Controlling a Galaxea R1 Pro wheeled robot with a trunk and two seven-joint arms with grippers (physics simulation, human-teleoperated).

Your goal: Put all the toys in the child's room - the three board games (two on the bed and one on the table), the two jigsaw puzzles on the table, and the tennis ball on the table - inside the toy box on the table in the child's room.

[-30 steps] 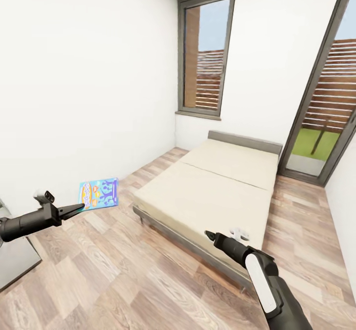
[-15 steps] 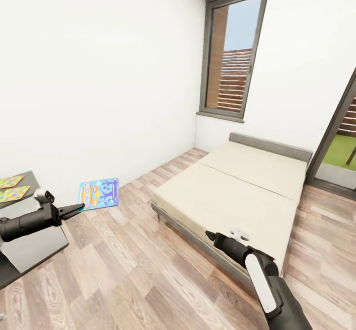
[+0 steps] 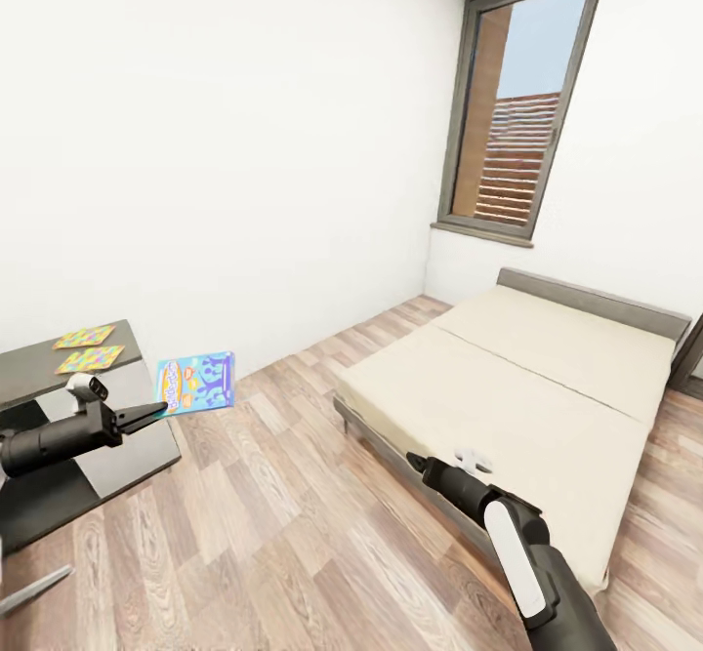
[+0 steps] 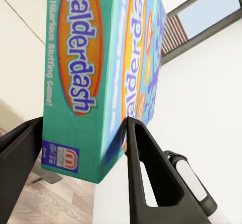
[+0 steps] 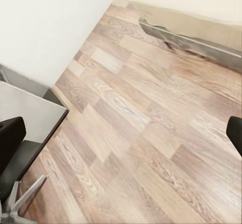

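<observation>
My left gripper is shut on a blue board game, held upright off the floor at the left of the head view. The left wrist view shows the box printed "Balderdash", clamped between both black fingers. Two jigsaw puzzles lie side by side on the table, behind my left arm. The bed, with its bare cream mattress, lies to the right. My right gripper hangs open and empty near the bed's front edge, over the wooden floor. The toy box and tennis ball are out of view.
A white wall runs along the left, and a tall window stands in the far corner. Wooden floor stretches between table and bed. A grey chair leg pokes in at the lower left, also in the right wrist view.
The camera has turned left: the bed and window slid right, and the table with the two puzzles came into view. Both arms keep their pose, the left still holding the blue game.
</observation>
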